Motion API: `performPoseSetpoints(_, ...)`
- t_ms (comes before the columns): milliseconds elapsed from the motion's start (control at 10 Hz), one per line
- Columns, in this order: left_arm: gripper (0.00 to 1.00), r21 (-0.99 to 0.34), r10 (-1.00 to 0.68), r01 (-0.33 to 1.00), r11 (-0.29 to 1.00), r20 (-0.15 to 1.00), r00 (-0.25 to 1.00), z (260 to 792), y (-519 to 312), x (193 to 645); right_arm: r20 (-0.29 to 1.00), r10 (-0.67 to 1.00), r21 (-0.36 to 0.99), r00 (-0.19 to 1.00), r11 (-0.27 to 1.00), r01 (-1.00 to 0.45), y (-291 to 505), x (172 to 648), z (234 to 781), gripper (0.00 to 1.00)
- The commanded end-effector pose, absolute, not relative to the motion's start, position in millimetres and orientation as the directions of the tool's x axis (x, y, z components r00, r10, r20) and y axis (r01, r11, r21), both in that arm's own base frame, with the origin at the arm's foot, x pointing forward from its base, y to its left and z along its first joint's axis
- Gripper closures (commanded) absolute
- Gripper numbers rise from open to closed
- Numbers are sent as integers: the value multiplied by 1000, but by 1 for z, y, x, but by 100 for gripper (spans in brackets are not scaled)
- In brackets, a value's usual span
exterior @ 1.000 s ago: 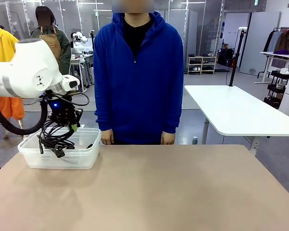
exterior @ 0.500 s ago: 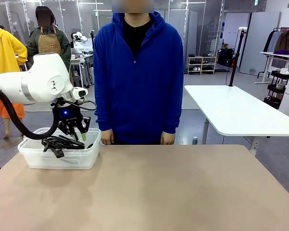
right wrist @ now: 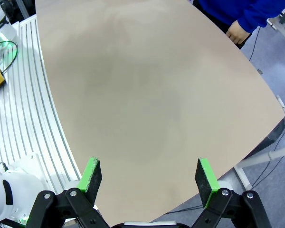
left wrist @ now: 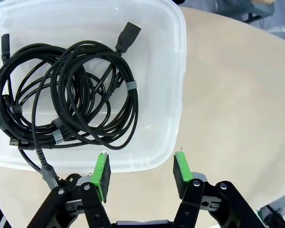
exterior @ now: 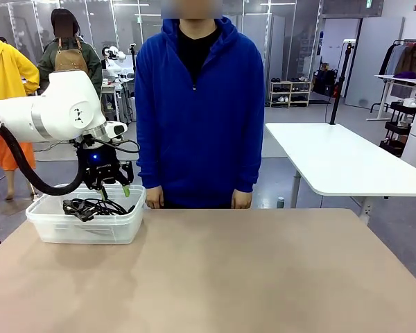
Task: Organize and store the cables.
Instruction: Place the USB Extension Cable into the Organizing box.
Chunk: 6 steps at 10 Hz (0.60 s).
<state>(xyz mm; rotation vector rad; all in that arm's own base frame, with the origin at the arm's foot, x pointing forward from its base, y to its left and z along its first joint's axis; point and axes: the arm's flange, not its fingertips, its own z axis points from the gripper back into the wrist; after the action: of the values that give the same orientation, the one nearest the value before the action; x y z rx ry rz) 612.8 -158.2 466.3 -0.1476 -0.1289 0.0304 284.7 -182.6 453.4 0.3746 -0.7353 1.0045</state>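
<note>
Left gripper (exterior: 114,189), black with green pads, hangs just above the clear plastic rectangular bin (exterior: 128,223) with its jaws spread apart and nothing between them; in the left wrist view the two green pads (left wrist: 101,171) stand over the bin's near rim with only plastic and table showing in the gap. Thin black cables wound in round coils (left wrist: 61,102) lie inside the bin, toward its ten o'clock side in that view, one flat plug tip pointing to twelve o'clock; in the front view the bin sits at about nine o'clock on the tan table (exterior: 249,277), in front of a person in a blue hooded jacket (exterior: 200,104).

A second ago the same gripper was pinched on a dangling bundle of cord above the bin; half a second ago the bundle was sinking into it; now the cords rest on the bin floor and the jaws have let go. Judging from the bare tabletop, this release looks like the closing step of the storing.

Right gripper (right wrist: 149,178) is wide apart and empty over bare table, the person's hand (right wrist: 237,32) at one o'clock
</note>
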Motion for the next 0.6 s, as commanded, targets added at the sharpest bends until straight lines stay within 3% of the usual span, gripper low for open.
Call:
performPoseSetpoints(0,18,-160,37,-18,987,117,992,466,-158,621,717,617,-42,323,501,-865,-184,286,455,0)
performPoseSetpoints(100,26,-157,40,-21,987,115,993,466,-158,620,717,617,-42,323,501,-865,-184,286,455,0)
performPoseSetpoints(200,5,-161,40,-21,987,116,992,465,-157,620,717,617,-42,323,501,-865,-184,286,455,0)
performPoseSetpoints(300,13,-165,44,-23,986,121,992,466,-157,620,717,617,-42,323,501,-865,-184,286,455,0)
performPoseSetpoints(500,13,-148,41,-23,989,120,992,462,-158,614,717,617,-42,323,501,-865,-184,286,455,0)
